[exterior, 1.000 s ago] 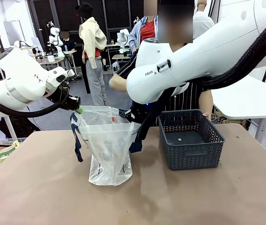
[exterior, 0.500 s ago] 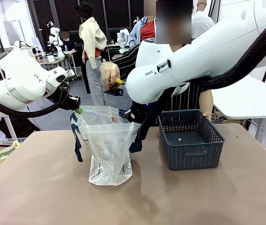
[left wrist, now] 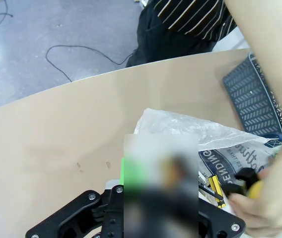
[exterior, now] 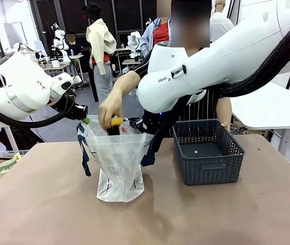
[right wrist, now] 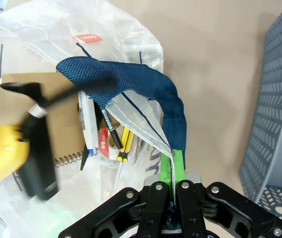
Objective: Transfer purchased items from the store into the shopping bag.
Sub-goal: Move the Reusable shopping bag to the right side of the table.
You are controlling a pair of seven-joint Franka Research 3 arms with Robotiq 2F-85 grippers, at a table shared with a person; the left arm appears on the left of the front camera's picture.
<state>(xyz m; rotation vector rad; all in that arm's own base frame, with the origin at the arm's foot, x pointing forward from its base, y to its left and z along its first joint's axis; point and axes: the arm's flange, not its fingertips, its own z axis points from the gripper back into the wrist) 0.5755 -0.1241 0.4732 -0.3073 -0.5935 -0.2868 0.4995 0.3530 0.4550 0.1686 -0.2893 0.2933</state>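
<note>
My right gripper point(right wrist: 173, 166) is clamped narrow on the rim of the bag point(exterior: 119, 163), right where its navy strap point(right wrist: 131, 82) joins. My left gripper point(exterior: 85, 120) is pinched shut on the opposite rim, so the bag's mouth stands open between the two above the table point(exterior: 211, 219). A person's hand point(exterior: 109, 108) reaches down into that mouth holding a yellow-and-dark item point(exterior: 116, 121), with pens point(right wrist: 112, 131) lying inside the bag, and the grey basket point(exterior: 209, 173) sits on the table just beside the bag, on my right.

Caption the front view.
Left gripper and right gripper pinch the shopping bag open; a person's hand holds a yellow-and-dark item at its mouth.
</note>
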